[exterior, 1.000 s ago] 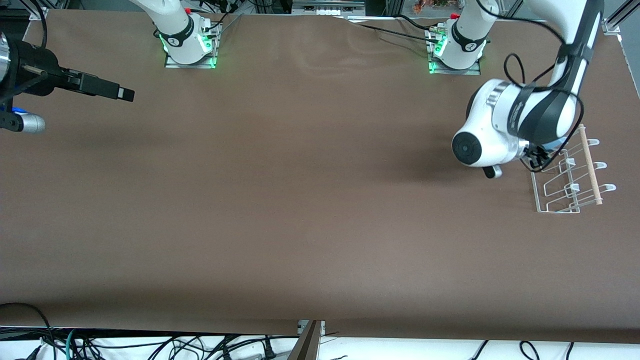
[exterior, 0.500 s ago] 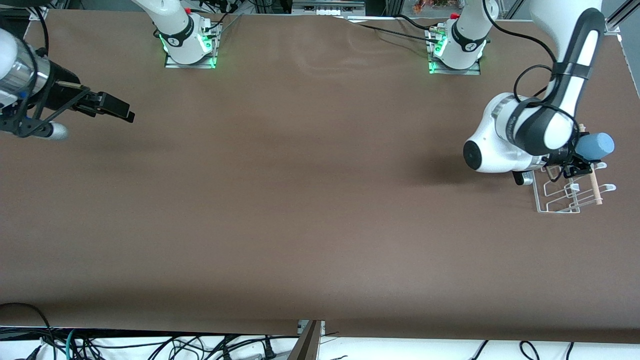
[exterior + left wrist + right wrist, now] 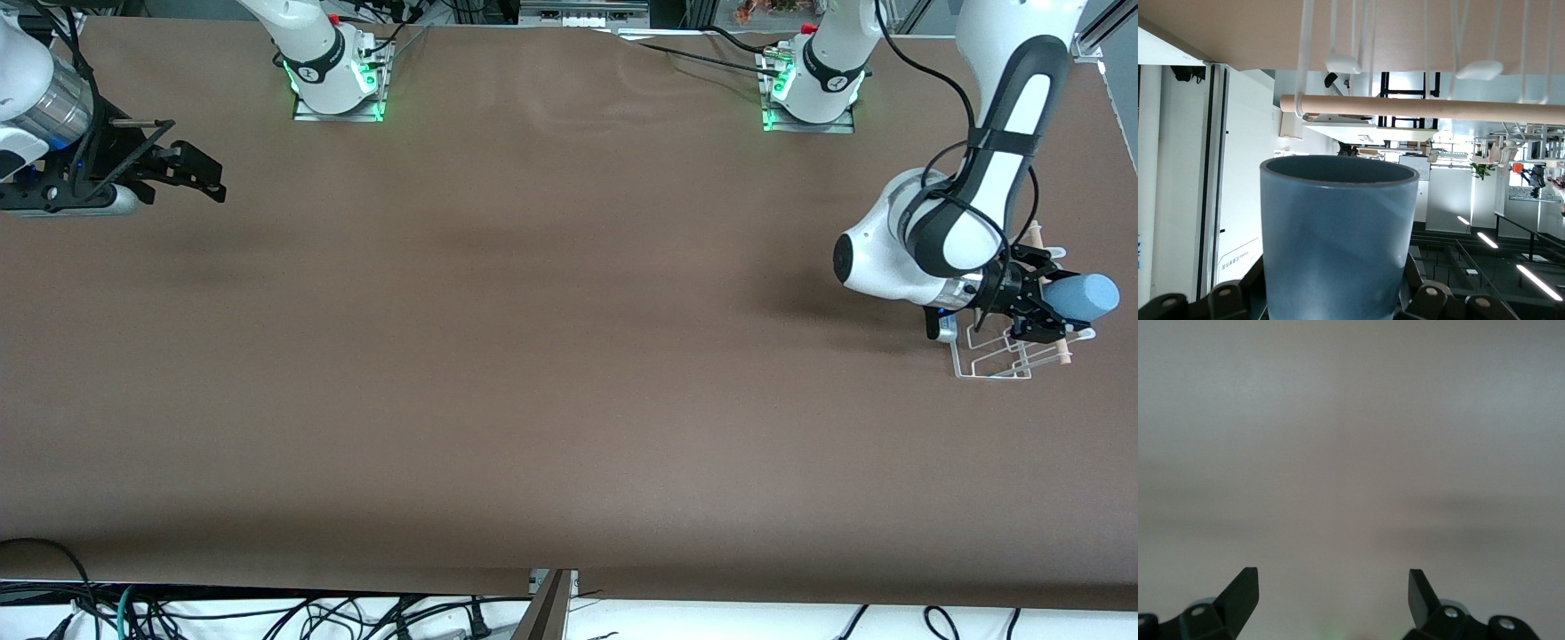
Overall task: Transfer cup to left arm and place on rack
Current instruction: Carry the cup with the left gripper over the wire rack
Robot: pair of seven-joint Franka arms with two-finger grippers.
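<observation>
placing step under way: left gripper (image 3: 1038, 302) clamped on the cup (image 3: 1080, 295), held upside down by the rack (image 3: 987, 363) at the left arm's end of the table, right gripper (image 3: 191, 169) waiting with jaws spread; next, probably lowering the cup onto a peg.

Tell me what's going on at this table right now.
The left arm's end effector is shut on the blue cup, holding it upside down by the rack at the left arm's end of the table. In the left wrist view the cup's open mouth points toward the rack's wooden dowel. The cup is not yet on the rack. The right arm waits over the table's other end, its end effector open and empty.
</observation>
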